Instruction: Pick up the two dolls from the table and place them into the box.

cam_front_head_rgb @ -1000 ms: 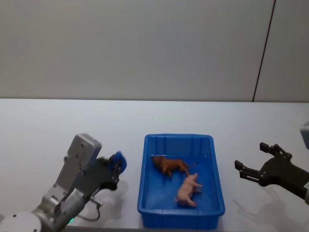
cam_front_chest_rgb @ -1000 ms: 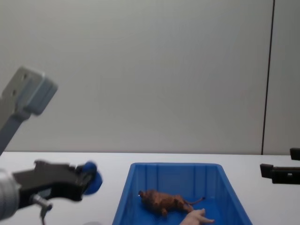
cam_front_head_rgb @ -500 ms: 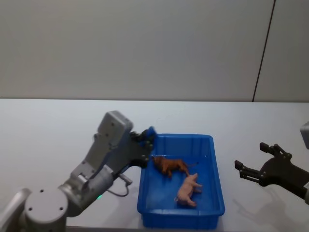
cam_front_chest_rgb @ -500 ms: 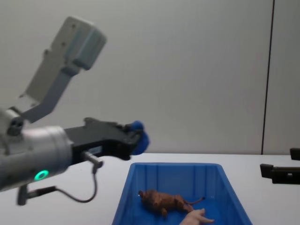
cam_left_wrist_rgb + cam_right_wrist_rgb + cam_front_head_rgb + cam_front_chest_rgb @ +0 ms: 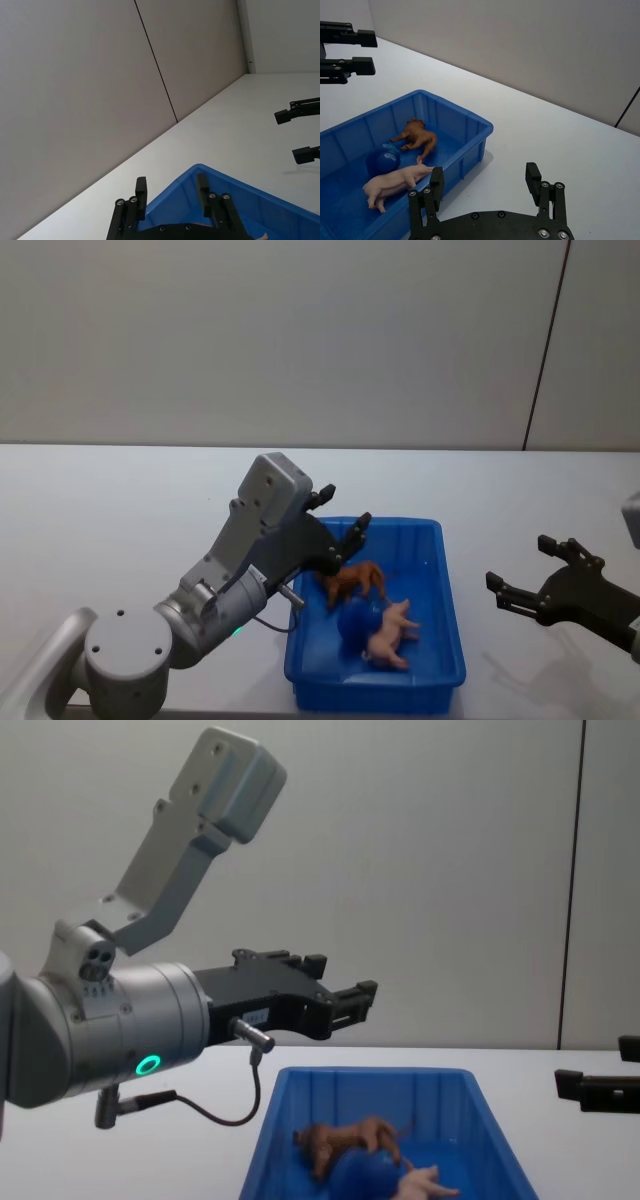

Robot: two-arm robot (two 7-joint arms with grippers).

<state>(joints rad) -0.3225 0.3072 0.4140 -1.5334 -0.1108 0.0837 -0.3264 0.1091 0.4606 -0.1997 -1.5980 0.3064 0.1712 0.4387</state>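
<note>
**A:** Start big. What carries it all?

**B:** A pale worktop point(image 5: 120, 500) against a plain wall. On it, toward the robot's right of centre, stands the blue box point(image 5: 452, 640), rim thick, walls sloping.

**A:** And the arms?

**B:** The left arm point(image 5: 240, 560) reaches in from the left, grey and bulky, a green light on its joint. Its left tool point(image 5: 343, 522) hangs above the box's far left corner, clear of the rim. From the chest the left tool point(image 5: 345, 990) shows well above the box point(image 5: 290, 1085). Its fingers stand apart with nothing between them; the left wrist view shows both fingers point(image 5: 141, 192) spread, blue wall beyond.

**A:** The other side?

**B:** The right tool point(image 5: 520, 575) hovers over the worktop, well apart from the box on its right. Fingers apart there too, empty; the right wrist view shows that plainly point(image 5: 485, 182).

**A:** Now the dolls. Where?

**B:** All inside the box. The pig point(image 5: 392, 632), pale pink, lies on its side near the middle of the floor. The lion point(image 5: 352, 582), brown, sits toward the far left. The blue doll point(image 5: 354, 624) lies between them, touching the pig and just beside the lion.

**A:** Same from the right wrist?

**B:** Yes: lion point(image 5: 420, 139), blue doll point(image 5: 383, 160), pig point(image 5: 395, 181), close together on the floor.
</note>
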